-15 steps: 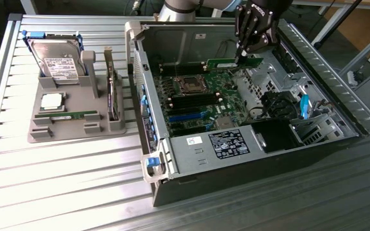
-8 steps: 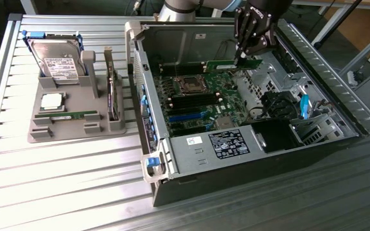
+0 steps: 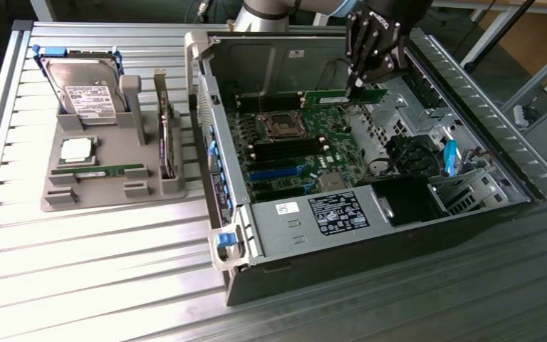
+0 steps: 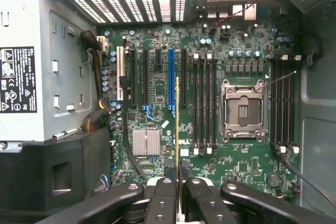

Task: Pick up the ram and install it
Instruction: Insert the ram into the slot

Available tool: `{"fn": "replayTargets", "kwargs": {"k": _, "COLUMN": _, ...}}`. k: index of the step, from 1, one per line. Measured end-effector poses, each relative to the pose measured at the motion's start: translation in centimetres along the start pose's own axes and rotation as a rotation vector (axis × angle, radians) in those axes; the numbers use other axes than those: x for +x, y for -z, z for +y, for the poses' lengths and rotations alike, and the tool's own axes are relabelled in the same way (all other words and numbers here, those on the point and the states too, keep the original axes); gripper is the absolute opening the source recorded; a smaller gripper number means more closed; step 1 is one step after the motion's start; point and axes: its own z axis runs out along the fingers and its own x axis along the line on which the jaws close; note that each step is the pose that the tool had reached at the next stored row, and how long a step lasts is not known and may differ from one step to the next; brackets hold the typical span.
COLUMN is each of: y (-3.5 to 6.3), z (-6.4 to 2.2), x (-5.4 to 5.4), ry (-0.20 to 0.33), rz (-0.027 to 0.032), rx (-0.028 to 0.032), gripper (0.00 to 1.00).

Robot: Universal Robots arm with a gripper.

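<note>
A: Logged for table (image 3: 83,271): ribbed bare metal slats, bright, strongly reflective. For parts holder (image 3: 112,198): matt grey plastic, dull all over.

B: Agreed. On hard drive (image 3: 88,89): polished metal lid, paper label stuck on top. Inside case (image 3: 283,57): grey sheet metal, matt.

A: Next, motherboard (image 4: 252,156): green lacquered board, slight sheen. Its heat sink (image 4: 146,142): finned bare metal, satin. Around CPU socket (image 4: 241,109): bright metal frame.

B: Held ram (image 3: 345,96): same green board material, yellowish along the edge in wrist view. On gripper (image 4: 177,174): black fingers (image 4: 164,198), smooth, semi-gloss. On power supply (image 3: 298,229): dull grey metal, printed sticker.
</note>
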Motion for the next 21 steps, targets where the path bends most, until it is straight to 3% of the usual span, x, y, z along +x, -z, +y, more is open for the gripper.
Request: {"fn": "replayTargets", "kwargs": {"k": 21, "y": -0.69, "z": -0.01, "x": -0.03, "ry": 0.0, "rz": 0.0005, "rx": 0.0, "gripper": 0.12}}
